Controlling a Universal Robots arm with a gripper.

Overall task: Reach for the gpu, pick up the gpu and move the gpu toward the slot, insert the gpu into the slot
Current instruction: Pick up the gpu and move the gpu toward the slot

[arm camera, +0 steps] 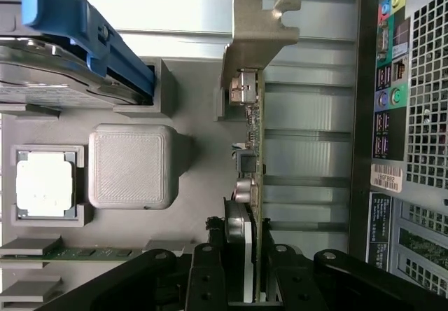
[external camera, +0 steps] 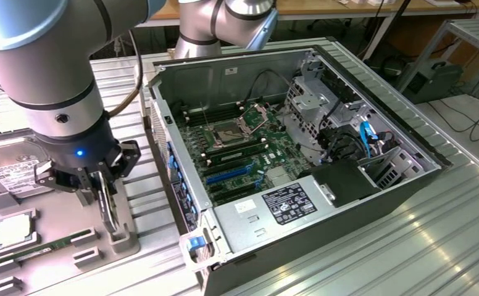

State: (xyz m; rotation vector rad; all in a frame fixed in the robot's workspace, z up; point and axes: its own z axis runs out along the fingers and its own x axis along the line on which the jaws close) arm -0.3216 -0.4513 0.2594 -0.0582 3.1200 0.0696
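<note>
**Claw clamped on the gpu at the tray's edge**

In the wrist view the claw (arm camera: 252, 272) is clenched on the gpu (arm camera: 257, 150), a finger pressed to each face. The card stands on edge and its silver bracket (arm camera: 257, 38) is at the end away from the claw. It sits along the edge of the grey tray (arm camera: 196, 206) that faces the computer case (arm camera: 420, 115). A narrow strip of ribbed surface (arm camera: 308, 115) lies bare between that edge and the case's port panel.

Deeper in the tray are a processor (arm camera: 43, 188), a green memory stick (arm camera: 77, 253) and the hard drive (arm camera: 49, 73).

In the exterior view the claw (external camera: 104, 185) hangs over the upright gpu (external camera: 108, 213) by the tray's case-side edge. Beyond it the case (external camera: 387, 123) lies with its open side up. The motherboard (external camera: 231, 154) and its blue slots (external camera: 227, 176) are uncovered, with cables crowding the far end.
</note>
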